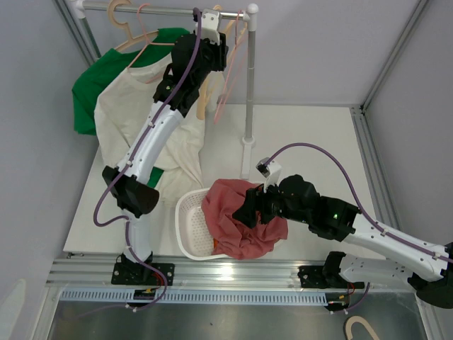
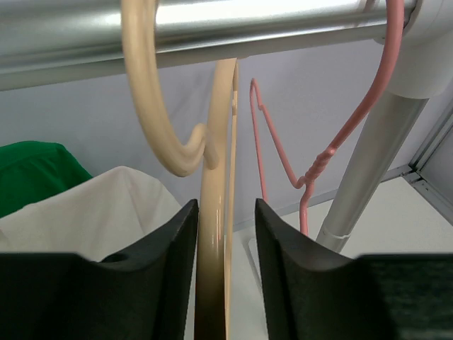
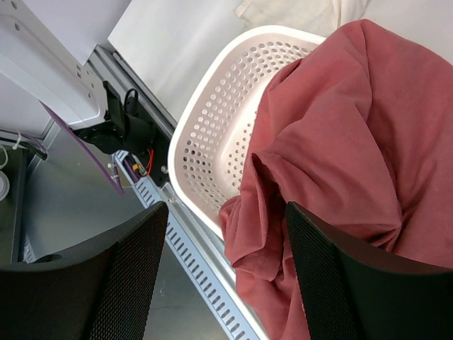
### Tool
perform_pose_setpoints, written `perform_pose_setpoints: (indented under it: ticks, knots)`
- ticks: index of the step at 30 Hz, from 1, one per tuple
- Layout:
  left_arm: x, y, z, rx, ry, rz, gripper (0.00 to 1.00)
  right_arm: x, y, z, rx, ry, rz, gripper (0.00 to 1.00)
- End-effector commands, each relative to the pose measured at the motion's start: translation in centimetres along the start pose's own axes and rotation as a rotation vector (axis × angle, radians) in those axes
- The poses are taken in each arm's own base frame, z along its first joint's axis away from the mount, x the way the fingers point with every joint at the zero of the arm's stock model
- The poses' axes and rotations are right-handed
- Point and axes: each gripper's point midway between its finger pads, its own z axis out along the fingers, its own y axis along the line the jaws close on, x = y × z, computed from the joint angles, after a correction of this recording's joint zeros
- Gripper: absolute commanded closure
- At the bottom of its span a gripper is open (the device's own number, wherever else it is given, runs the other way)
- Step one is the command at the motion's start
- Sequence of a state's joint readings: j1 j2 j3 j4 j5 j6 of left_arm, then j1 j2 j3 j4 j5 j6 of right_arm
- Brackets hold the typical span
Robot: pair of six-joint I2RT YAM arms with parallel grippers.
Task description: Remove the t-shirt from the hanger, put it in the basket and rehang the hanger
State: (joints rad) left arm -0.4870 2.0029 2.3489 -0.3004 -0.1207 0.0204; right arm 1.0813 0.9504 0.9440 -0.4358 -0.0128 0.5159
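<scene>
A red t-shirt [image 1: 237, 212] [image 3: 354, 127] lies draped over the rim of a white basket [image 1: 185, 223] [image 3: 212, 127], off any hanger. My right gripper [image 1: 255, 205] [image 3: 225, 212] hovers over its near edge, open, fingers wide apart with folds of cloth below them. A bare cream hanger [image 1: 205, 99] [image 2: 216, 212] hangs by its hook on the rail [image 1: 163, 10] [image 2: 248, 28]. My left gripper [image 1: 212, 53] [image 2: 225, 234] is up at the rail, open around the hanger's neck; the left finger is against it and a gap shows at the right finger.
A cream t-shirt [image 1: 124, 120] and a green t-shirt [image 1: 92, 88] hang on hangers at the rail's left. A bare pink wire hanger [image 1: 230, 78] [image 2: 311, 170] hangs at the rail's right end, by the stand's upright pole [image 1: 249, 92].
</scene>
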Motion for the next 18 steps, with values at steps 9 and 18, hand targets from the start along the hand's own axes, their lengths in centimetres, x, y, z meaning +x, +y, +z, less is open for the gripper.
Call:
perform_pose_setpoints:
  ticks: [9,18]
  knots:
    - [-4.5,0.9,-7.5,0.014,-0.057,0.012,0.33,-1.2,1.0,0.4,-0.059,-0.047,0.0,0.28]
    - [-10.7,2.6,-14.9,-0.028,-0.168,0.052,0.25,-0.9,1.8,0.2,-0.118,-0.042,-0.002,0.28]
